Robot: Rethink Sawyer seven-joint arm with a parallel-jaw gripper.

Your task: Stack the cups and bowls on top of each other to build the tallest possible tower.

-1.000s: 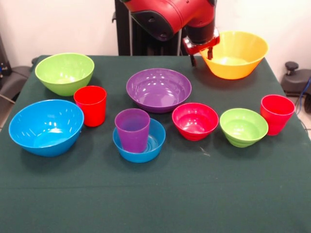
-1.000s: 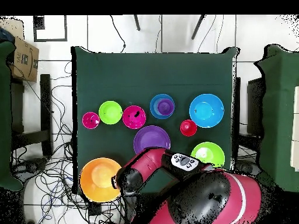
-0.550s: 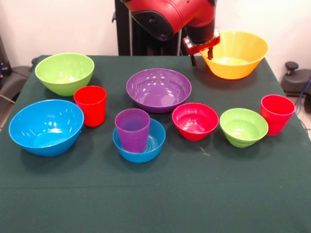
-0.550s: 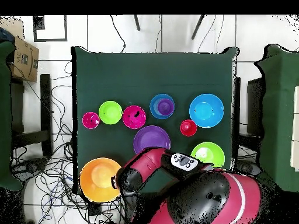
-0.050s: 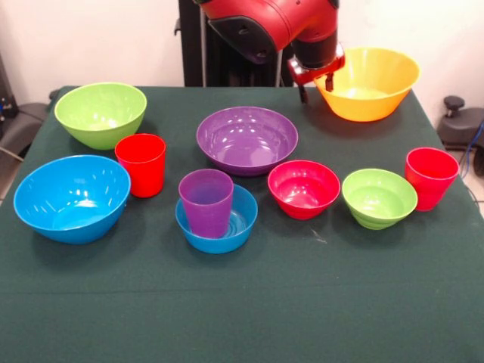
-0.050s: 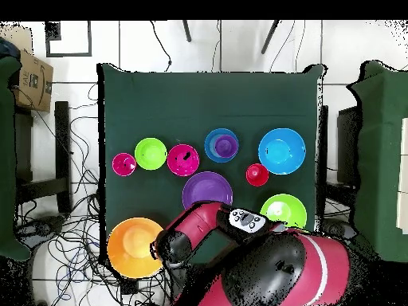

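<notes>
We see the gripper (image 5: 315, 85) at upper right, fingers open at the yellow bowl's (image 5: 370, 94) left rim, bowl on the table. Purple cup (image 5: 206, 201) sits in the small blue bowl (image 5: 238, 224).

Count: seven bowls (image 5: 247, 139), four large, three small; three cups (image 5: 141, 164), two red, one purple.

A cardboard box (image 6: 30, 78) sits beside the green table (image 6: 199, 100).
</notes>
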